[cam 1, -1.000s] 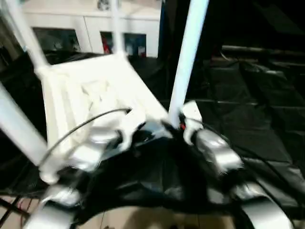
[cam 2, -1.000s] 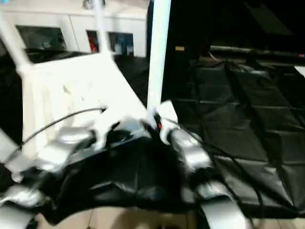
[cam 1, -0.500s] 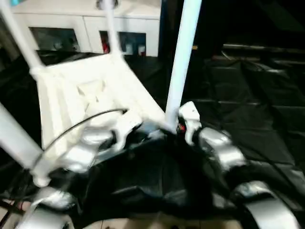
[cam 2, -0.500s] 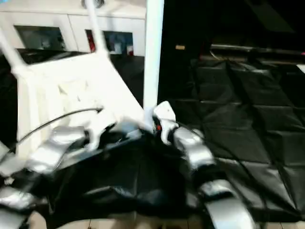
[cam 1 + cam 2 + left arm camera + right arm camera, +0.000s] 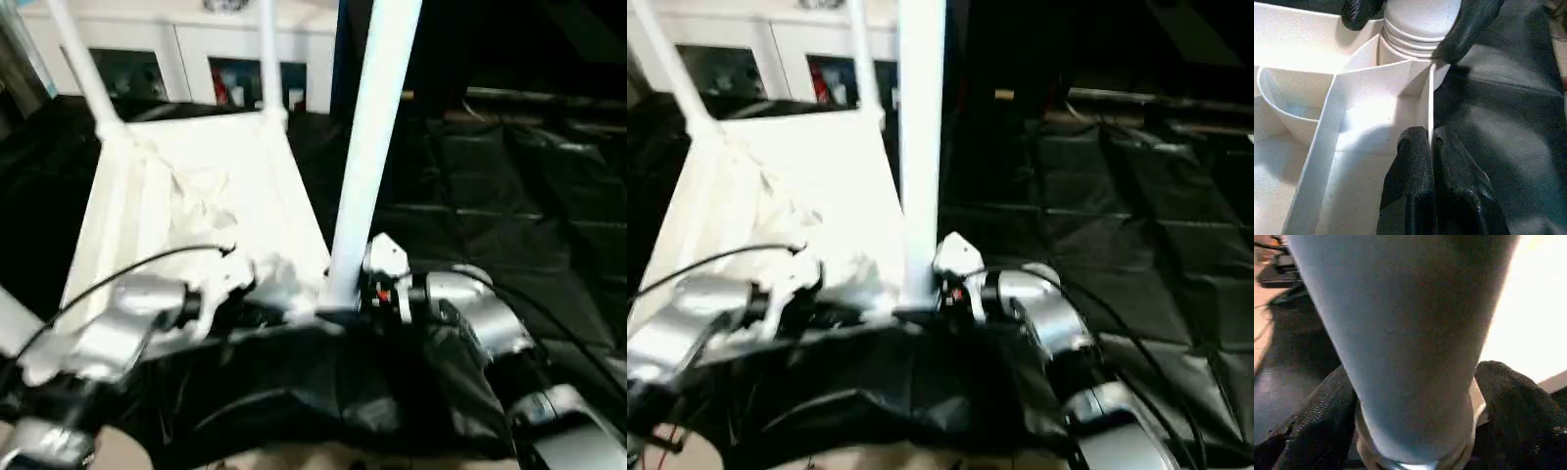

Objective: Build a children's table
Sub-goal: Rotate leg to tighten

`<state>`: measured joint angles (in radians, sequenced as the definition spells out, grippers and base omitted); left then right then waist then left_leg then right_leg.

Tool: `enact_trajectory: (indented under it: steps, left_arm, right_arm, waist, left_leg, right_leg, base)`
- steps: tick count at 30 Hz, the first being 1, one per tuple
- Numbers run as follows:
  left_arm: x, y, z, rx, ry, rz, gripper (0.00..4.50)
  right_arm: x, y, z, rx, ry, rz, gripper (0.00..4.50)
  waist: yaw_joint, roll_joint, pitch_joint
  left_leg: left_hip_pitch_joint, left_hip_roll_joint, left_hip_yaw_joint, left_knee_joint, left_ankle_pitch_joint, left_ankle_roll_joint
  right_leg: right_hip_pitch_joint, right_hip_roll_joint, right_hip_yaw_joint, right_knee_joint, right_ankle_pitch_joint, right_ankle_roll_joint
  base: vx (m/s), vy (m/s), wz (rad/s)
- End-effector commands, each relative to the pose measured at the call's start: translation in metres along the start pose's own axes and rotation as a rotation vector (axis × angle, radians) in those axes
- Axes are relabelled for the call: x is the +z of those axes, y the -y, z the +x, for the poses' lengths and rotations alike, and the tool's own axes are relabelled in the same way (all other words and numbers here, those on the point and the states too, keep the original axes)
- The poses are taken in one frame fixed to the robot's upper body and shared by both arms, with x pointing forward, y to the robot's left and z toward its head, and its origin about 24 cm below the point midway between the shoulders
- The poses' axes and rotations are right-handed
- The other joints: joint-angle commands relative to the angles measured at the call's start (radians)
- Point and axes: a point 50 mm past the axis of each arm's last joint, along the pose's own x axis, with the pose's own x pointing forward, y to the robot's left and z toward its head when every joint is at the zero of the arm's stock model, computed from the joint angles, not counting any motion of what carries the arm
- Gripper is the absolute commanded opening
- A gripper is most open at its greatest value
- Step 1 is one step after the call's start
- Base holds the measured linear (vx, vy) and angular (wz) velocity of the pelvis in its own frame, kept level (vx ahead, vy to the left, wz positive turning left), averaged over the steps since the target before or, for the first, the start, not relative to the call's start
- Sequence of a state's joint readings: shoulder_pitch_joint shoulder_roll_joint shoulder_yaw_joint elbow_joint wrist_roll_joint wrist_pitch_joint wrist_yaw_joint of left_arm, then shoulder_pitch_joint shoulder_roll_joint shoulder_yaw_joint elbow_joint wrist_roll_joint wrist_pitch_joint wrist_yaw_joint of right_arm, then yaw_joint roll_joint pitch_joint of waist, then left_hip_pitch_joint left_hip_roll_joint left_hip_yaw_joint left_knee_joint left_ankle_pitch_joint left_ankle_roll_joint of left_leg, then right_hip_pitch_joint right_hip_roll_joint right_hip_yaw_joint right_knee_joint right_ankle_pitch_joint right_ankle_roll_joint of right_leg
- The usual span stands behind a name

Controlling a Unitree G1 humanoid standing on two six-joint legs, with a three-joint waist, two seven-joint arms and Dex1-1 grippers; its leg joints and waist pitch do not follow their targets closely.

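The leg point(image 5: 370, 147) gripped by the right claw point(image 5: 1415, 431) has been brought upright in its corner socket; the tabletop point(image 5: 1327, 147) rib is pinched by the left claw point(image 5: 1431, 161).

White tabletop point(image 5: 196, 196) upside down, ribbed, white legs point(image 5: 372, 137) standing upright.

A white cabinet point(image 5: 186, 54) with glass doors stands along the back wall, coloured items dimly visible behind the panes, while black quilted sheeting point(image 5: 509, 186) covers the floor in front.
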<state>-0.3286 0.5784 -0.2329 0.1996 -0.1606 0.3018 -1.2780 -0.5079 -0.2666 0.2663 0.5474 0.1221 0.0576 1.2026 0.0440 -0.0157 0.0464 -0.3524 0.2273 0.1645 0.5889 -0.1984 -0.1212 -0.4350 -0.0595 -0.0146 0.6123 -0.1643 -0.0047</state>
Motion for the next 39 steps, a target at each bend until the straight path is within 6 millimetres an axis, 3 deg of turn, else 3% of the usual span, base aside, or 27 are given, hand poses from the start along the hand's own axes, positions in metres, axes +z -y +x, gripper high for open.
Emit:
enact_trajectory:
  steps: [1,8,13,17,21,23,26,29,30,31,32,34,36,39]
  left_arm:
    - [0.005,0.009,0.002,-0.091,0.017,0.009,0.0]
    - [0.003,0.013,0.0,-0.09,0.015,0.0,0.0]
    - [0.005,0.011,0.001,-0.049,0.031,0.008,0.0]
    - [0.007,0.001,0.007,0.061,0.046,-0.003,0.0]
    - [0.015,-0.01,0.018,0.181,0.085,-0.012,0.0]
    - [0.02,-0.016,0.027,0.237,0.105,-0.016,0.0]
    - [0.028,-0.021,0.042,0.299,0.115,-0.017,0.0]
    - [0.035,-0.023,0.053,0.33,0.128,-0.016,0.0]
    - [0.042,-0.023,0.065,0.324,0.151,-0.011,0.0]
    - [0.045,-0.021,0.071,0.308,0.16,-0.008,0.0]
    - [0.047,-0.019,0.075,0.292,0.166,-0.005,0.0]
    - [0.047,-0.017,0.074,0.274,0.17,0.0,0.0]
    - [0.045,-0.015,0.073,0.251,0.169,0.004,0.0]
    - [0.039,-0.011,0.067,0.203,0.158,0.016,0.0]
  right_arm:
    - [0.0,-0.001,-0.002,0.013,-0.01,0.017,3.71]
    - [-0.001,-0.008,0.003,0.06,-0.009,0.032,3.16]
    - [-0.004,-0.01,0.006,0.051,0.003,0.049,2.79]
    - [-0.006,-0.005,0.014,-0.071,0.054,0.091,2.73]
    - [-0.011,0.005,0.028,-0.283,0.076,0.166,2.72]
    - [-0.013,0.009,0.037,-0.382,0.071,0.206,2.72]
    - [-0.015,0.013,0.051,-0.52,0.059,0.259,2.71]
    - [-0.012,0.015,0.061,-0.58,0.054,0.275,2.71]
    - [-0.007,0.013,0.072,-0.579,0.058,0.267,2.71]
    - [-0.005,0.011,0.076,-0.556,0.071,0.266,3.26]
    - [-0.002,0.009,0.079,-0.521,0.102,0.271,3.4]
    - [-0.001,0.009,0.078,-0.499,0.114,0.271,3.4]
    - [-0.001,0.01,0.074,-0.488,0.115,0.258,3.76]
    - [0.0,0.012,0.065,-0.447,0.098,0.195,3.95]
  waist:
    - [0.004,0.004,-0.056]
    - [0.003,-0.007,-0.06]
    - [0.004,-0.008,-0.06]
    - [0.004,-0.008,-0.056]
    - [-0.007,-0.011,-0.053]
    - [-0.008,-0.006,-0.051]
    - [-0.01,-0.008,-0.051]
    - [-0.009,-0.007,-0.05]
    - [-0.01,-0.007,-0.052]
    - [-0.008,-0.006,-0.053]
    - [-0.007,-0.006,-0.055]
    - [-0.005,-0.005,-0.055]
    - [-0.004,-0.004,-0.057]
    - [-0.003,-0.002,-0.059]
  left_leg:
    - [-0.002,-0.008,0.019,-0.072,-0.218,0.041]
    - [-0.002,-0.01,0.018,-0.071,-0.192,0.034]
    - [-0.003,-0.011,0.019,-0.069,-0.172,0.04]
    - [-0.001,-0.011,0.019,-0.071,-0.211,0.026]
    - [-0.004,-0.014,0.012,-0.076,-0.248,-0.012]
    - [0.0,-0.016,0.013,-0.075,-0.268,-0.014]
    - [0.004,-0.019,0.01,-0.075,-0.297,-0.021]
    - [0.005,-0.019,0.011,-0.075,-0.306,-0.018]
    - [0.002,-0.02,0.01,-0.075,-0.31,-0.016]
    - [0.003,-0.02,0.009,-0.076,-0.313,-0.015]
    - [0.001,-0.018,0.01,-0.075,-0.307,-0.009]
    - [-0.003,-0.018,0.011,-0.075,-0.297,-0.002]
    - [-0.004,-0.018,0.012,-0.075,-0.283,0.004]
    - [-0.006,-0.016,0.012,-0.075,-0.271,0.009]
  right_leg:
    - [0.062,-0.039,0.018,-0.064,-0.21,-0.226]
    - [0.065,-0.038,0.019,-0.058,-0.165,-0.226]
    - [0.066,-0.039,0.019,-0.056,-0.137,-0.231]
    - [0.062,-0.039,0.02,-0.065,-0.212,-0.216]
    - [0.061,-0.042,0.02,-0.075,-0.352,-0.166]
    - [0.054,-0.041,0.02,-0.082,-0.398,-0.147]
    - [0.048,-0.041,0.017,-0.091,-0.484,-0.114]
    - [0.042,-0.038,0.017,-0.095,-0.476,-0.108]
    - [0.045,-0.037,0.016,-0.093,-0.471,-0.108]
    - [0.045,-0.038,0.016,-0.093,-0.469,-0.107]
    - [0.047,-0.039,0.017,-0.091,-0.443,-0.113]
    - [0.048,-0.039,0.018,-0.088,-0.412,-0.123]
    - [0.05,-0.039,0.019,-0.086,-0.379,-0.134]
    - [0.054,-0.04,0.018,-0.081,-0.338,-0.153]
  base:
    - [0.0,0.0,0.0]
    - [0.0,0.0,0.0]
    - [0.0,0.0,0.0]
    - [0.0,0.0,0.0]
    - [0.0,0.0,0.0]
    - [0.0,0.0,0.0]
    - [0.0,0.0,0.0]
    - [0.0,0.0,0.0]
    - [0.0,0.0,0.0]
    - [0.0,0.0,0.0]
    - [0.0,0.0,0.0]
    - [0.0,0.0,0.0]
    - [0.0,0.0,0.0]
    - [0.0,0.0,0.0]
